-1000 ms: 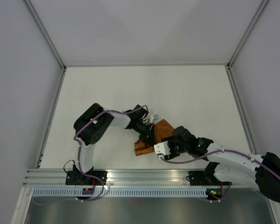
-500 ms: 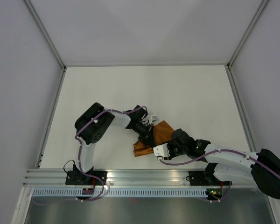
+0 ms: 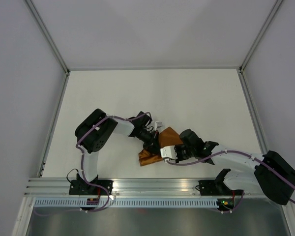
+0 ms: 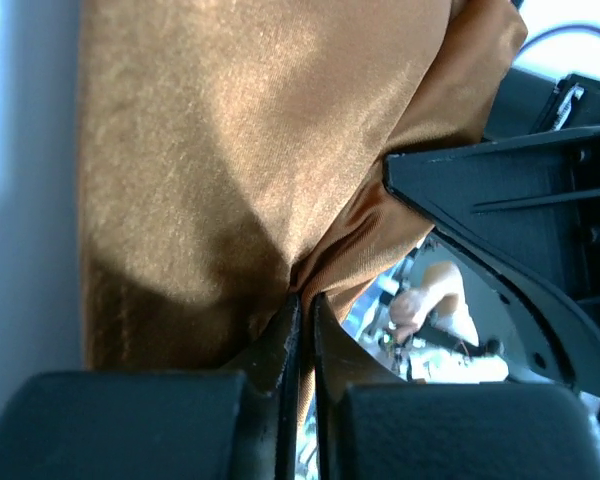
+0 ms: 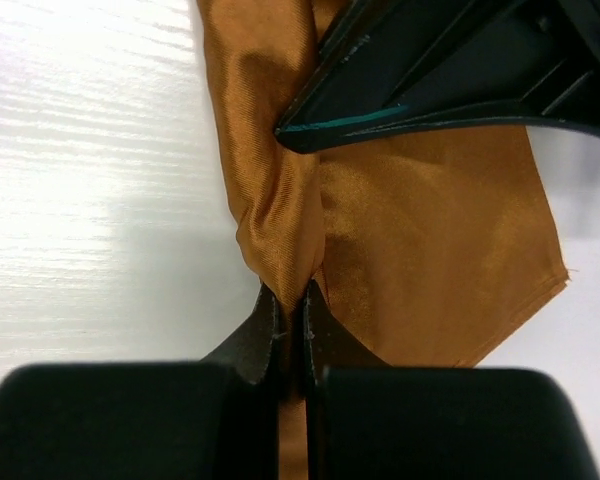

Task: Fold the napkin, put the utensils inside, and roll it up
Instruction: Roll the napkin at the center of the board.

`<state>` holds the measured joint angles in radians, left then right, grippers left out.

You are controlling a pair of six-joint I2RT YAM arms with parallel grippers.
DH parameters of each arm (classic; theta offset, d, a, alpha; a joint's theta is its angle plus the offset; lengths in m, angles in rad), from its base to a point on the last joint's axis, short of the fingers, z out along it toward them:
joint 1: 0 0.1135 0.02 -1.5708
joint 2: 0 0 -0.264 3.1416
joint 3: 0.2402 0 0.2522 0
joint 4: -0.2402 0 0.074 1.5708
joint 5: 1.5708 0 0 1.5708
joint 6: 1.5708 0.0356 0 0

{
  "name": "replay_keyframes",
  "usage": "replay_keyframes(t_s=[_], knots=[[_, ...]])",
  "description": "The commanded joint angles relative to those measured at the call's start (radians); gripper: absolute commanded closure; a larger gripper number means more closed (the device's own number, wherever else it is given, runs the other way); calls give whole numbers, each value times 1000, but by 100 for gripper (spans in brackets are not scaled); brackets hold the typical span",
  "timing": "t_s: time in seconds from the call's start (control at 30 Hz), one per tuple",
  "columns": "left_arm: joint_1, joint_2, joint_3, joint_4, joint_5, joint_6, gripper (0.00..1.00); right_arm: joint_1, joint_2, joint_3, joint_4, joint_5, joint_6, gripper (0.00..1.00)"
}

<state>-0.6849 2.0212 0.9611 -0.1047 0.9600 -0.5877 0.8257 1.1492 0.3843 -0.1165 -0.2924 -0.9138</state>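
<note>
The rust-brown napkin point(image 3: 169, 135) lies bunched on the white table between the two arms. My left gripper point(image 3: 154, 145) is shut on a pinched fold of it; in the left wrist view the cloth point(image 4: 230, 150) runs down into the closed left gripper point(image 4: 302, 296). My right gripper point(image 3: 166, 149) is shut on another gathered fold, seen in the right wrist view where the napkin point(image 5: 430, 240) narrows into the right gripper point(image 5: 291, 291). The two grippers are close together, each one's black finger showing in the other's wrist view. The utensils are out of view.
The white table point(image 3: 152, 93) stretches far behind the napkin, bounded by metal rails point(image 3: 54, 118) left and right and grey walls. An aluminium rail point(image 3: 152, 186) carrying both arm bases runs along the near edge.
My right gripper has gone from open to shut on a fold of the napkin. Both arms and the cloth have shifted slightly to the left.
</note>
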Motion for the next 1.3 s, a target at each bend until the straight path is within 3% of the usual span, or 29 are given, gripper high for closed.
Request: replay_keyframes(t_s=[0.0,0.2,0.53,0.8,0.97,1.27], knots=[[39,-34,-102,-49,-285,-73,91,-121,107,69,-222,-100,-81,100],[57,-202,-173,80,-329,-109,76,-247,386,270,-443,-234,-216,100],[84,-428,-361,399,-475,-166,63,-353,770,613,-801,-333,-365,99],[76,-688,-492,548,-638,1,56,-373,948,777,-940,-344,-390,100],[-51,-728,-480,530,-724,214,55,-373,1015,855,-989,-341,-366,100],[-251,-599,-409,566,-793,374,55,-373,1067,915,-1017,-335,-329,100]])
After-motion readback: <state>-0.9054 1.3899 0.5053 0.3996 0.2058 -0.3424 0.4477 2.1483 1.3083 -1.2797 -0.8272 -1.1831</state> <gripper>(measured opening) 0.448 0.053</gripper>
